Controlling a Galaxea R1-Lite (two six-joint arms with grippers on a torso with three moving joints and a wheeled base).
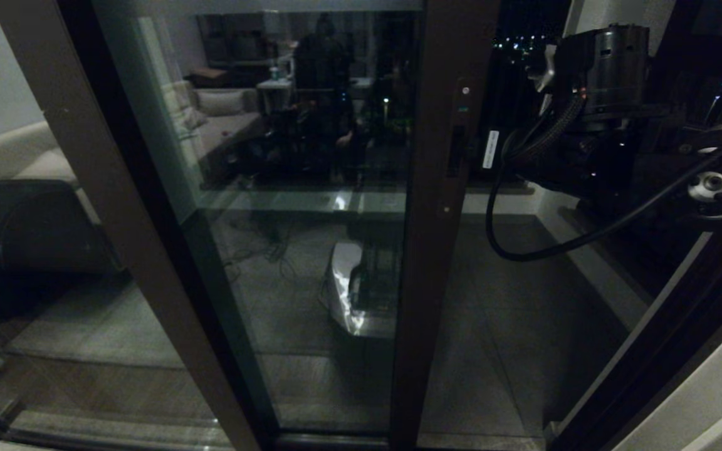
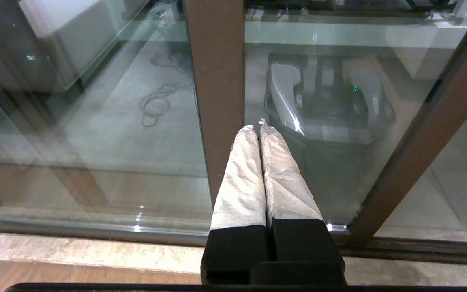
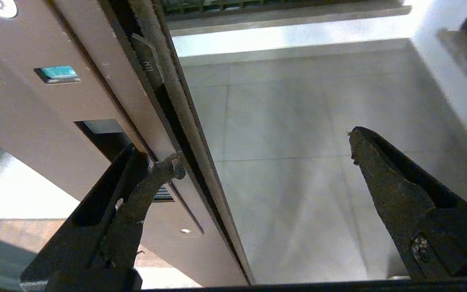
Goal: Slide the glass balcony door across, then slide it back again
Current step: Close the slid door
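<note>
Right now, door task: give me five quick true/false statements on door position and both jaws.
1. The glass balcony door is partly open, a gap showing beside its stile. True.
2. The right gripper has its jaws shut. False: they are spread wide, one finger at the stile's edge by the slot handle.
3. The left gripper has its jaws shut. True.
4. The left gripper holds the slot handle. False: it holds nothing, down by the glass.
5. The door's stile carries a small screw. True.
</note>
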